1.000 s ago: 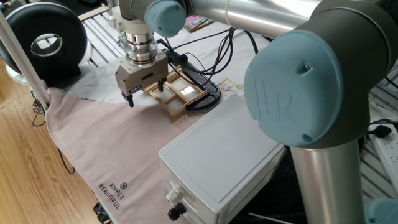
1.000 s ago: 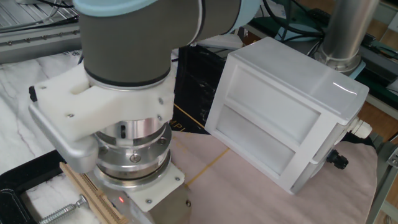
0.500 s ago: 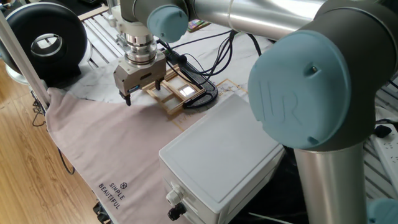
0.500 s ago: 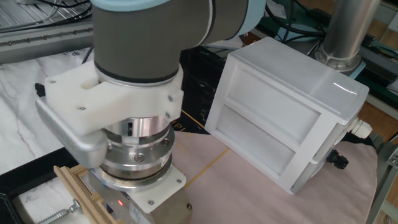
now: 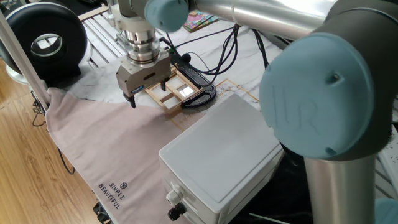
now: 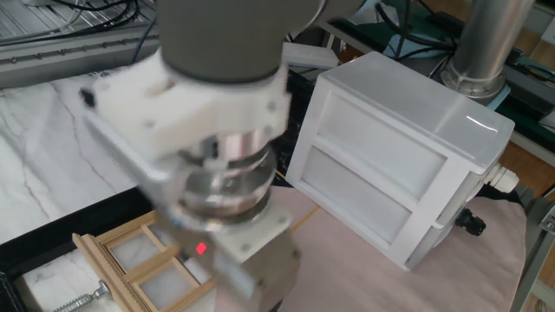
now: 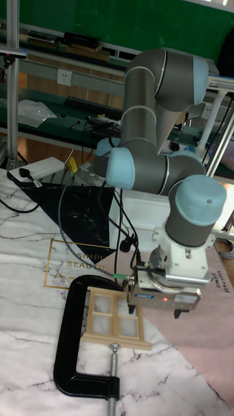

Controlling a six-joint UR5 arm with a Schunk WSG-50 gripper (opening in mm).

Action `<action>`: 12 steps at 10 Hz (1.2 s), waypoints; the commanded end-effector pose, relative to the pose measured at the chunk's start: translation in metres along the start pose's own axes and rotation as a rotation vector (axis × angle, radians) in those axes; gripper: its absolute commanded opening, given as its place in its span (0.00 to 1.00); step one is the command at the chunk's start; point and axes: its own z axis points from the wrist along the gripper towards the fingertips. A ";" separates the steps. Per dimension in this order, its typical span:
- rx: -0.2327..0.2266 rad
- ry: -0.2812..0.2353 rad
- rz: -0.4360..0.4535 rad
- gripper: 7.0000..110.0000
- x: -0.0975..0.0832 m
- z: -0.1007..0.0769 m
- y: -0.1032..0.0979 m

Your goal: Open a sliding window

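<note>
A robot arm is reaching down over a table, its claw (image 5: 147, 93) pointing at the tabletop. In one fixed view two dark fingertips (image 5: 132, 100) are showing below the grey claw body, standing a little apart with a clear gap between them. Nothing is sitting in that gap. One fingertip is hanging over the pink cloth (image 5: 112, 149), the other is rising at the near edge of the small wooden window (image 5: 176, 93); whether it is touching the wood cannot be told.

The window is lying flat on the marble table (image 7: 39, 312), near the edge of the pink cloth. Its light tan frame is divided by thin bars into panes. In the tall fixed view the window (image 7: 110, 318) is lying just left of the claw (image 7: 162, 305), whose body is covering the frame's right edge; the fingertips are showing below it there.

A black clamp (image 7: 71, 344) is curving round the window's left side, its screw (image 7: 112, 374) pointing up at the frame's lower edge.

In the other fixed view the claw body is blurred, and the window (image 6: 130, 260) is lying beside it at the bottom left.

A large white box (image 5: 217, 155) is sitting on the cloth to one side of the window.
</note>
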 end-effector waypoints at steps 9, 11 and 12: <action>-0.039 -0.190 -0.093 0.15 -0.032 -0.094 -0.047; -0.075 -0.234 -0.093 0.15 -0.039 -0.096 -0.044; -0.106 -0.241 -0.091 0.15 -0.040 -0.097 -0.037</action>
